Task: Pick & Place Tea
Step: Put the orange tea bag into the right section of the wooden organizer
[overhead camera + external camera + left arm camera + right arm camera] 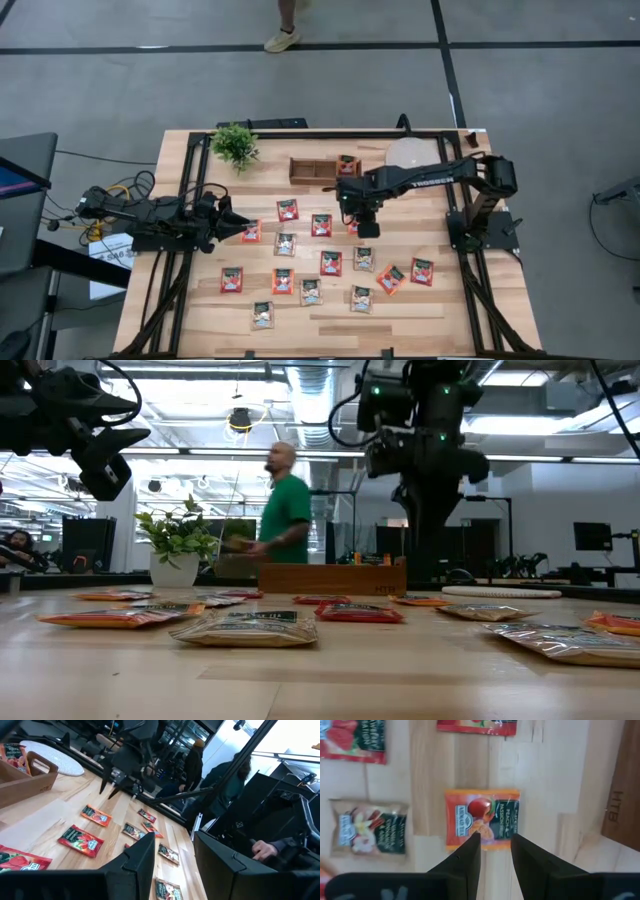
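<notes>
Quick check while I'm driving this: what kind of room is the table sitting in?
Probably an open robotics lab or workshop, not a home. The low view shows a high ceiling with exposed ducts, monitors on stands behind the table, and a person walking past. The high view shows a bare concrete floor with taped lines.

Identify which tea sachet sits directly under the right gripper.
The orange sachet, centred just ahead of the right gripper, whose fingers stand apart. The neighbouring sachets, pale and red, lie off to the side.

From above, my table (200, 310) stands on a grey concrete floor (120, 90) crossed by black tape lines (200, 48). At twelve o'clock, a person (283, 510) in green stands under bright ceiling lights (500, 425).
</notes>
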